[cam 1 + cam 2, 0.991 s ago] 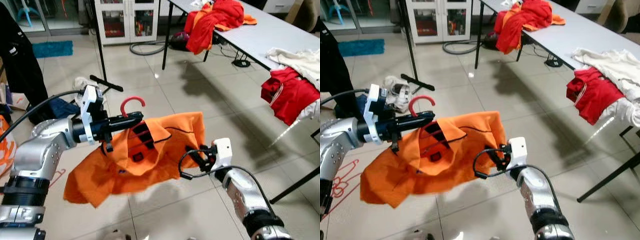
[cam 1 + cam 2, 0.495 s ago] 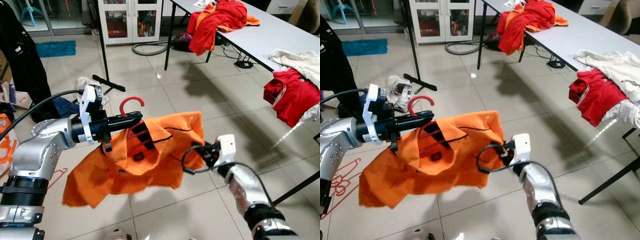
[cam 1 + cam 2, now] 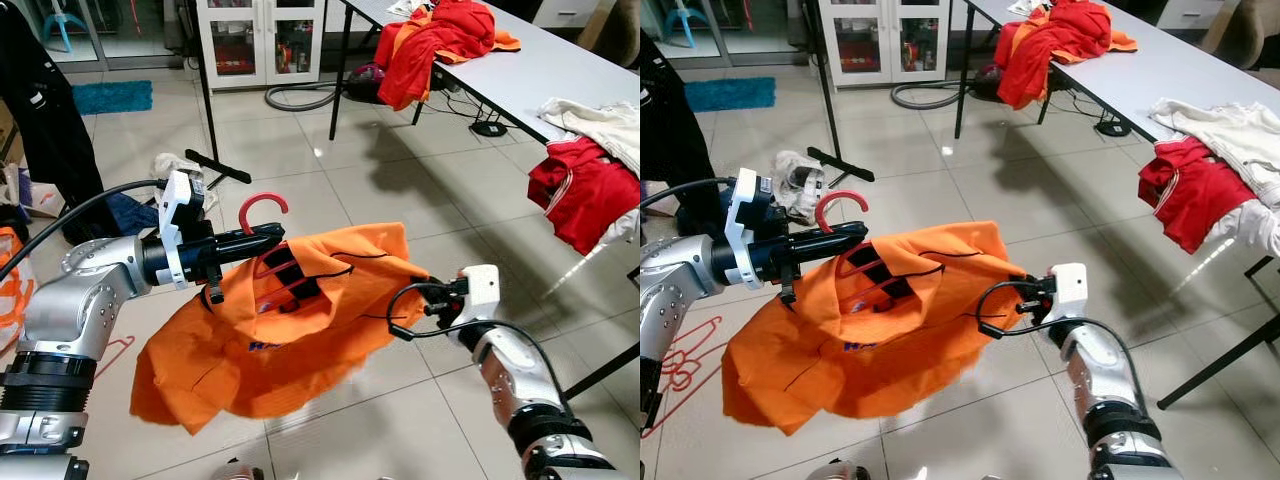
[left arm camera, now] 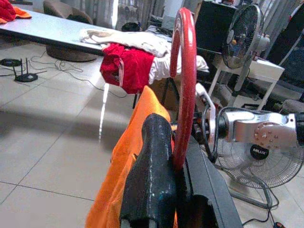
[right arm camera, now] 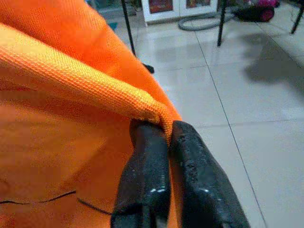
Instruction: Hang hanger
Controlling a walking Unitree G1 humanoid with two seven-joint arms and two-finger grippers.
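An orange shirt [image 3: 290, 320] hangs on a red hanger [image 3: 262, 207] in mid air above the tiled floor. My left gripper [image 3: 262, 240] is shut on the hanger just below its hook; the left wrist view shows the red hook [image 4: 183, 85] rising between the black fingers [image 4: 152, 161]. My right gripper [image 3: 418, 300] is shut on the shirt's right edge, and the right wrist view shows the orange hem [image 5: 142, 111] pinched between its fingers [image 5: 147, 180]. The hanger's arms are hidden inside the shirt.
A long grey table [image 3: 520, 70] at the right carries a red and orange clothes pile [image 3: 430, 40] and red and white garments [image 3: 585, 190]. A black rack base [image 3: 212, 165], a hose and a cabinet [image 3: 262, 40] lie behind. Dark clothing [image 3: 40, 130] hangs at left.
My right gripper has pulled the shirt's edge out to the right, spreading the cloth wider over the hanger. The left arm has stayed put.
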